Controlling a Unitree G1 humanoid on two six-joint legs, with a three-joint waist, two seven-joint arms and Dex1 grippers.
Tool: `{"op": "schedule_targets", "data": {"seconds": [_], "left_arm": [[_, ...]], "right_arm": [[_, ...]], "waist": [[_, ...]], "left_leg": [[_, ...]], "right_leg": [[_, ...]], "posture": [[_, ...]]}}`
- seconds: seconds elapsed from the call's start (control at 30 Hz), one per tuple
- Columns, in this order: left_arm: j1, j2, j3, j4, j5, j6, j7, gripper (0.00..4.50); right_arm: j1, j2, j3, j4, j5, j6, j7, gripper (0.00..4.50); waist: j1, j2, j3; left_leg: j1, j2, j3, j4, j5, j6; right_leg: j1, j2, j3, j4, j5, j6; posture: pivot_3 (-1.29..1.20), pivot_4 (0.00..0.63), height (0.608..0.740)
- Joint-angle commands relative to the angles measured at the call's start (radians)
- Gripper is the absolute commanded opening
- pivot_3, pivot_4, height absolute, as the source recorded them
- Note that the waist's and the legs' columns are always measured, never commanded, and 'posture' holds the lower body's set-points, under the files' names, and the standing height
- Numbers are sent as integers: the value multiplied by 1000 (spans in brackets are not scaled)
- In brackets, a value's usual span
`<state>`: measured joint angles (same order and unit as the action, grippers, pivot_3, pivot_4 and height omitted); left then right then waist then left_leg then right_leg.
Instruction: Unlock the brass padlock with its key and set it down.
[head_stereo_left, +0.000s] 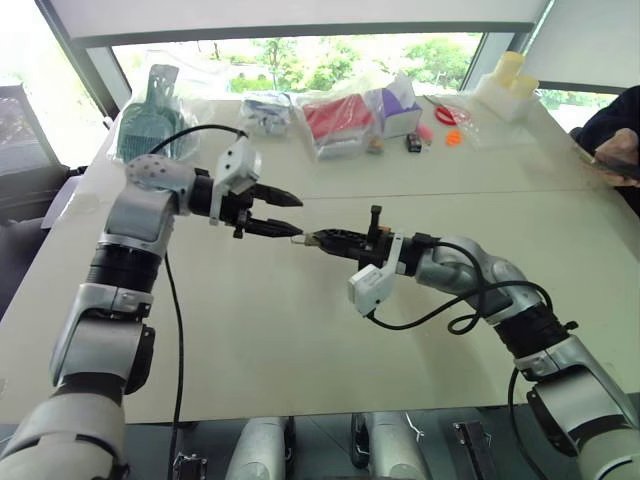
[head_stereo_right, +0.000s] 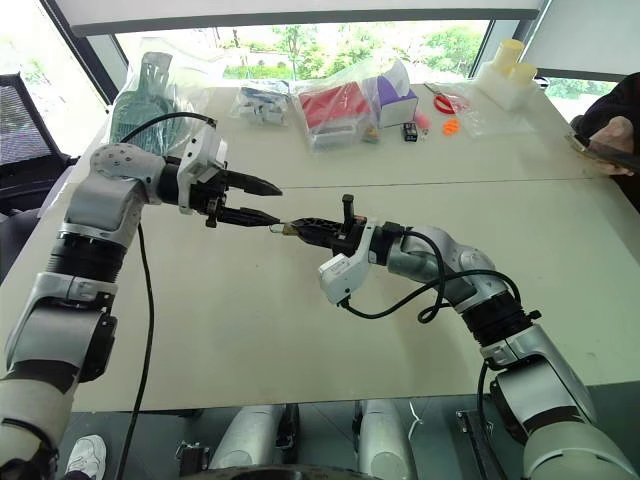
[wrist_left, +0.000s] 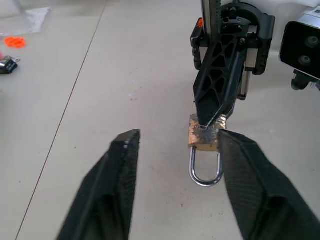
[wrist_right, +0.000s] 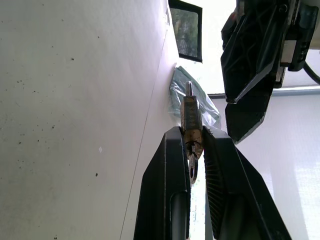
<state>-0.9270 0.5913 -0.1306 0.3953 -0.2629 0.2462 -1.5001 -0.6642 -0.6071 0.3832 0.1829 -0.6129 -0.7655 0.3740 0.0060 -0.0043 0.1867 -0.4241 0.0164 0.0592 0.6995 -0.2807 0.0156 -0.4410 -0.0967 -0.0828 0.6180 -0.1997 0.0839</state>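
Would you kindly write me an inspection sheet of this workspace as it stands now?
Surface: pale table, bare near the arms.
Job's things: brass padlock held above the table, shackle toward the left hand; key between the right fingers.
Clutter: bagged items, green scoop, orange bits at the far edge.
Grippers: right hand shut on the key in the padlock; left hand open, apart from it.
Cables: black cable hangs off each arm.
Surroundings: windows; a person at right.
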Motion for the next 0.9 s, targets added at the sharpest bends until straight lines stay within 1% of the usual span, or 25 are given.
{"op": "schedule_targets", "data": {"seconds": [0.03,0.1,0.33,0.57,0.9], "left_arm": [[43,11,21,-92,-39,21,3,986],[72,14,9,-108,-34,14,-5,21],[112,7,-11,-98,-9,-1,15,21],[78,-38,-13,4,46,-76,103,21],[56,-49,-14,79,69,-132,123,21]], "right_arm": [[-8,-1,-22,-6,20,-1,-5,0],[-14,1,-21,-1,21,-2,-5,0],[-22,4,-20,-1,25,-6,1,0],[-24,3,-24,-4,31,-2,8,0],[-30,4,-29,-4,33,8,10,0]], "waist": [[-1,0,0],[0,0,0],[0,0,0],[2,0,0],[1,0,0]], "left_leg": [[0,0,0,0,0,0],[0,0,0,0,0,0],[0,0,0,0,0,0],[0,0,0,0,0,0],[0,0,1,0,0,0]], "right_leg": [[0,0,0,0,0,0],[0,0,0,0,0,0],[0,0,0,1,0,0],[0,0,0,1,0,0],[0,0,0,1,0,0]], "posture": [[0,150,740],[0,150,740],[0,150,740],[0,150,740],[0,150,740]]}}
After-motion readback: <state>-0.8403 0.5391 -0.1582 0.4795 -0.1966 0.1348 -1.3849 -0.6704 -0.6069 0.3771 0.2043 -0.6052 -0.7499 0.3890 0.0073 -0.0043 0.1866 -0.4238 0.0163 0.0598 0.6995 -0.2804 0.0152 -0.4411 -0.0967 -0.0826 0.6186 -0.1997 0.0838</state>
